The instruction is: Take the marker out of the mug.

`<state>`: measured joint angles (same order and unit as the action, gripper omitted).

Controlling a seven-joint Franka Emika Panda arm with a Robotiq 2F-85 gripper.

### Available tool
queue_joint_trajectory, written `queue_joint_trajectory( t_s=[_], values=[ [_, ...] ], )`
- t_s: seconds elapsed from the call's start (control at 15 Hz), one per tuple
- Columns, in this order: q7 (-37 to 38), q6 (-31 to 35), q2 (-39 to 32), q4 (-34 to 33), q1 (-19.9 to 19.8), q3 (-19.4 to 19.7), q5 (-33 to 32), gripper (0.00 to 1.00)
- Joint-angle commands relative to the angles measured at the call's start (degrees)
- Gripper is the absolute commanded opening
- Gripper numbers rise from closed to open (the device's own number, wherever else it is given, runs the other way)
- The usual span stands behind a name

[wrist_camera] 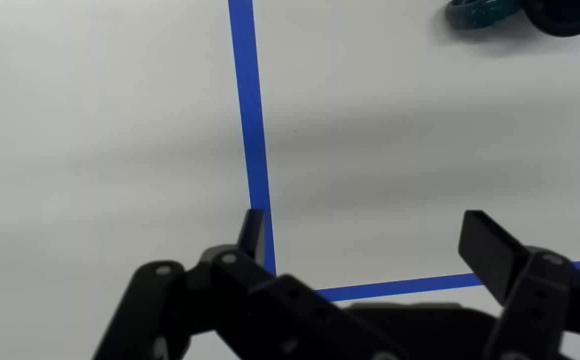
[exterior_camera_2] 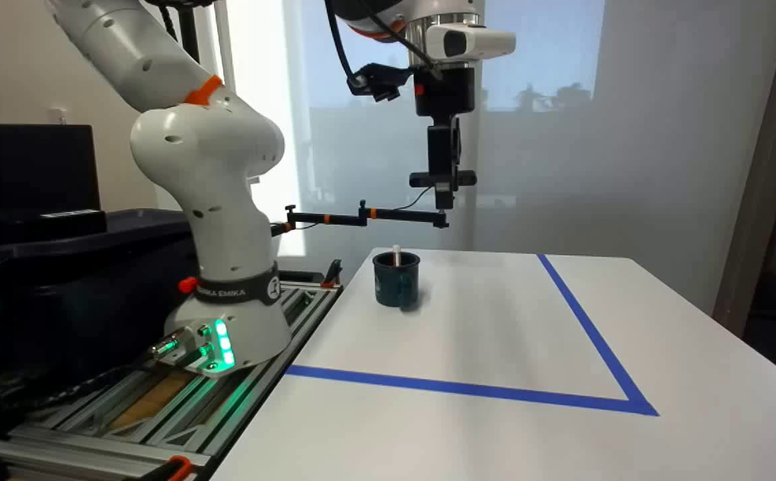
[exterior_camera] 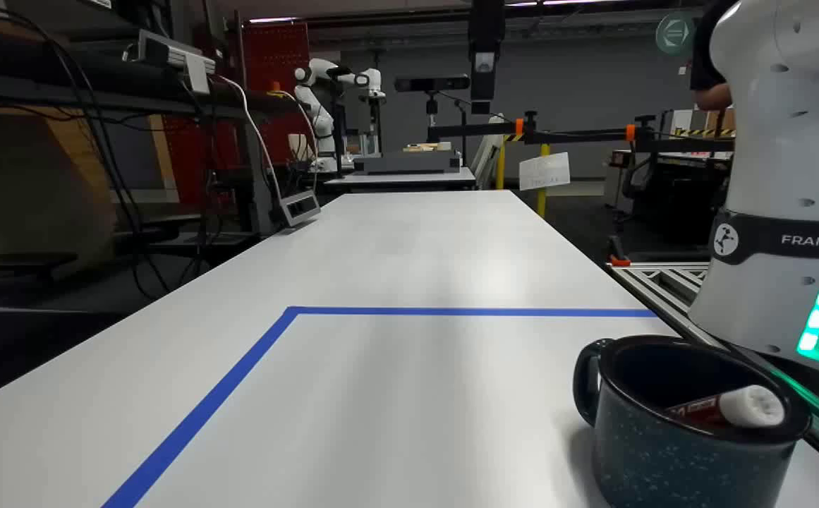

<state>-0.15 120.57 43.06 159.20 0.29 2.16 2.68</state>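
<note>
The dark navy speckled mug (exterior_camera: pixel 691 466) stands upright on the white table near the robot base; it also shows in an exterior view (exterior_camera_2: pixel 385 287). In the wrist view only the mug's handle and part of its rim (wrist_camera: pixel 564 27) show at the top right corner. The marker (exterior_camera: pixel 751 407) leans inside the mug, its whitish end up at the rim and its red body partly hidden; its end also shows in an exterior view (exterior_camera_2: pixel 396 252). My gripper (wrist_camera: pixel 363 215) is open and empty, pointing down high above the table (exterior_camera_2: pixel 444 199), apart from the mug.
Blue tape (exterior_camera: pixel 472 311) marks a corner on the white table (exterior_camera_2: pixel 508 321). The robot base (exterior_camera_2: pixel 234 327) stands on a metal frame beside the table edge. A black jointed camera bar (exterior_camera_2: pixel 334 219) stands behind the mug. A small grey device (exterior_camera: pixel 301 207) sits at the table's far edge.
</note>
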Motion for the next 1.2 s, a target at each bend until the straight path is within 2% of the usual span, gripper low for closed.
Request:
queue_joint_trajectory(
  t_s=[0.0,0.67,0.93,1.13],
  values=[
    [-0.2,-0.2,0.0,-0.1,-0.3,-0.3,0.2,1.0],
    [0.7,-0.1,-0.7,-0.2,-0.4,-0.5,0.5,1.0],
    [4.6,-3.3,-5.6,-0.7,0.4,-0.4,4.8,1.0],
    [6.8,-7.1,-9.0,-1.0,1.1,0.0,10.3,1.0]
  ],
)
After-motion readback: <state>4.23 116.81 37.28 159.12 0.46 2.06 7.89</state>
